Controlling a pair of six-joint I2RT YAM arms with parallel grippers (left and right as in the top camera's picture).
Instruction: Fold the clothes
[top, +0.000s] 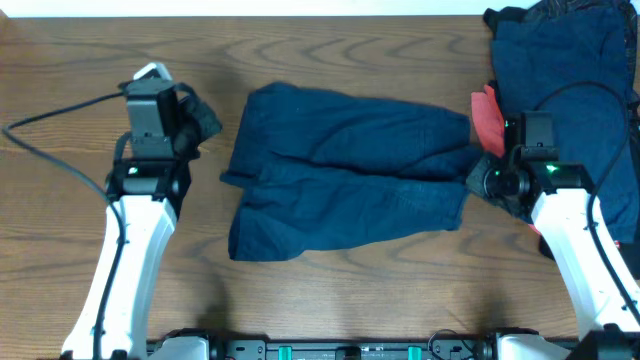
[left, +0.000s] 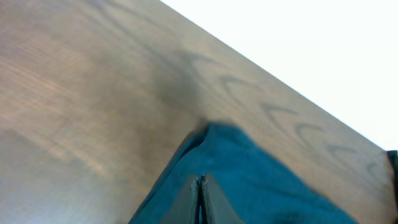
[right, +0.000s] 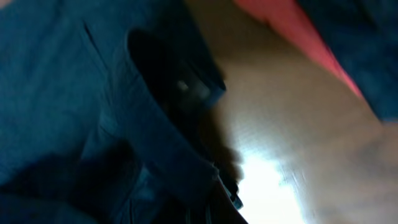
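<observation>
The navy shorts (top: 350, 175) lie spread across the middle of the table, legs toward the left. My left gripper (top: 207, 122) is shut and hangs just left of the shorts' upper left corner; in the left wrist view its closed fingertips (left: 200, 182) show over the shorts' blue cloth (left: 261, 180). My right gripper (top: 478, 177) is at the shorts' right edge. In the right wrist view dark cloth (right: 124, 124) drapes over its fingers (right: 214, 186), and it looks shut on that edge. A coral-red piece (top: 487, 118) lies just behind it and also shows in the right wrist view (right: 292, 31).
A pile of more navy garments (top: 565, 70) fills the table's back right corner, partly under the right arm. A black cable (top: 50, 130) loops over the table on the left. Bare wood tabletop (top: 330, 310) runs along the front edge.
</observation>
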